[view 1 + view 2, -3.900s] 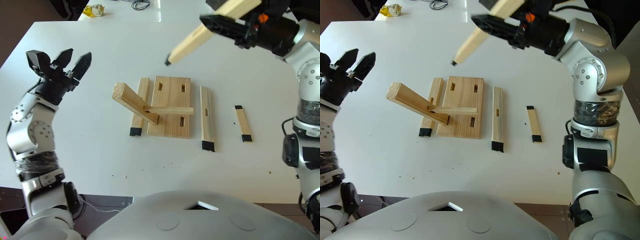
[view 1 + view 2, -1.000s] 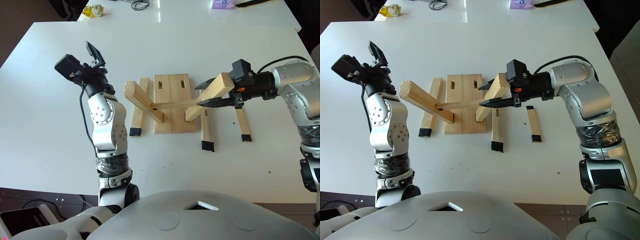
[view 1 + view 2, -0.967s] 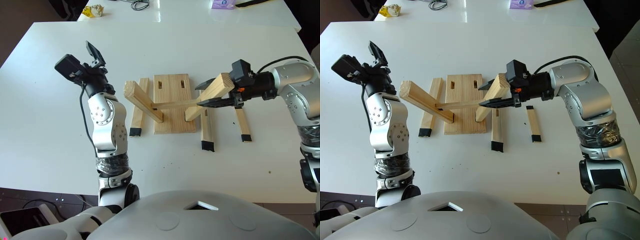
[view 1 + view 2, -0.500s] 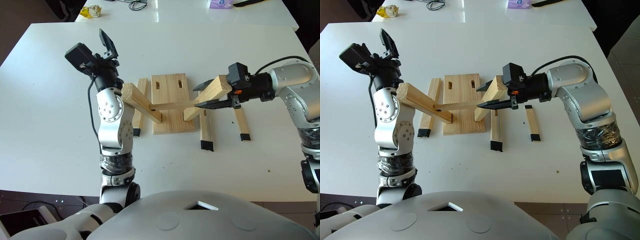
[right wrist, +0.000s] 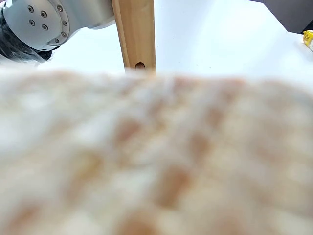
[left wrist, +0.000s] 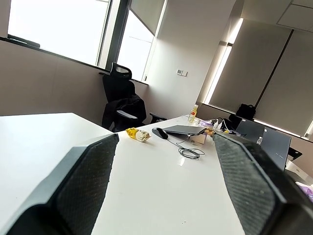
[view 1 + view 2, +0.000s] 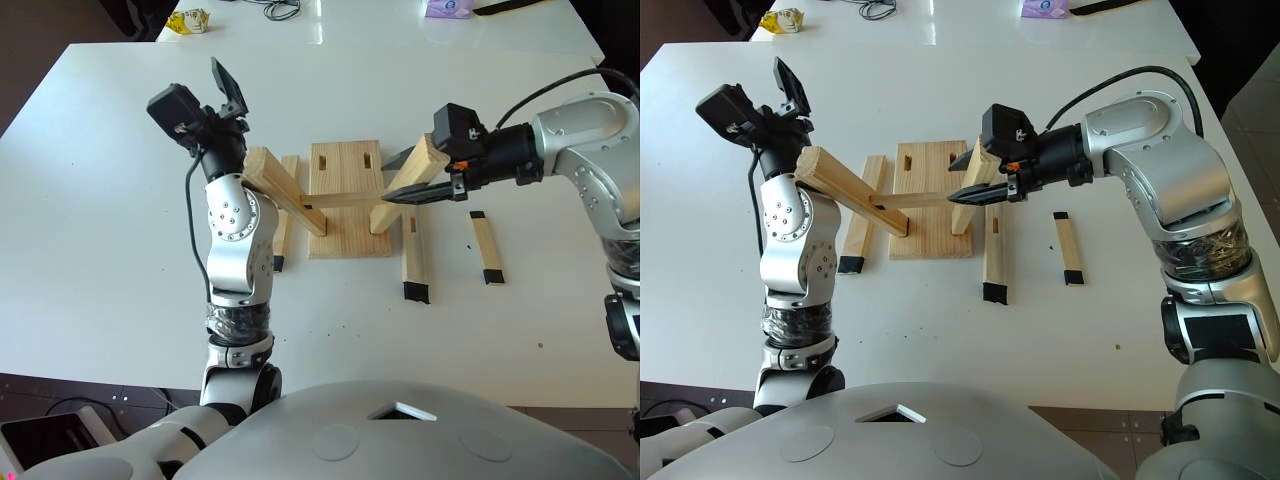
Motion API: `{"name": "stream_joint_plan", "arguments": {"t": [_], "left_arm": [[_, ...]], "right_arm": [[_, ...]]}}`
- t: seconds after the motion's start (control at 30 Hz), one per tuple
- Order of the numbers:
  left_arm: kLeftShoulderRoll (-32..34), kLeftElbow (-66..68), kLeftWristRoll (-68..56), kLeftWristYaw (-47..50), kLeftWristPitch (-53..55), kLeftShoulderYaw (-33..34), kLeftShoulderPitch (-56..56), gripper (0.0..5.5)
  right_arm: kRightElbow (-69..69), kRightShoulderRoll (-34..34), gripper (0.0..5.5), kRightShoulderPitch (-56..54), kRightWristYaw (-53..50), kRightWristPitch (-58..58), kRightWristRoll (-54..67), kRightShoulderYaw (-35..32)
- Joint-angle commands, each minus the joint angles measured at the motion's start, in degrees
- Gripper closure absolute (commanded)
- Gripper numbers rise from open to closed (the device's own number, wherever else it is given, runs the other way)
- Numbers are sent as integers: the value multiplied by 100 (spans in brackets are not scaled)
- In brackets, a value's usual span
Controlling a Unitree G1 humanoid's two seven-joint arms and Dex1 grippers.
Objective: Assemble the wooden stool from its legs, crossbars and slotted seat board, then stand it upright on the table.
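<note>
My right gripper point(image 7: 412, 180) is clamped on a thick pale wooden leg point(image 7: 405, 190), with one dark finger on either side of its upper part. That leg leans over the right side of the pale wooden slotted seat board point(image 7: 345, 170), and its lower end sits at the board's near right corner. A thin wooden crossbar point(image 7: 345, 200) runs level from it across the board to a second thick wooden leg point(image 7: 283, 190). The second leg tilts the other way, with its foot on the board's near left part and its top end up beside my left forearm. I cannot tell whether wood and arm touch there. In the right wrist view the grasped leg is a close blur, with the second leg beyond it showing its drilled hole.

My left gripper point(image 6: 165, 139) is raised above the desk point(image 7: 120, 230), left of the board and on the far side of the second leg. Its two dark fingers point(image 6: 88, 181) are spread wide with nothing between them.

The board lies flat at the middle of the desk. A loose pale wooden leg with a black tip point(image 7: 280, 235) lies just beside the board's left edge. Another black-tipped loose leg point(image 7: 413, 260) lies just beside its right edge. A short wooden bar with black ends point(image 7: 486, 248) lies apart from these, toward the desk's right edge. A crumpled yellow packet point(image 7: 187, 20) sits on the neighbouring surface past the far left corner.
</note>
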Motion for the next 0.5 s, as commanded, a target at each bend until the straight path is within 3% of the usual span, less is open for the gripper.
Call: {"name": "stream_joint_plan", "arguments": {"t": [0.03, 0.5], "left_arm": [[-984, 321, -51, -412, 29, -1043, -372, 193], [-937, 486, -133, -700, 114, -1182, -410, 193]], "right_arm": [[-242, 546, 346, -159, -140, 311, -64, 763], [-29, 459, 346, 801, -412, -70, -693, 1317]]}}
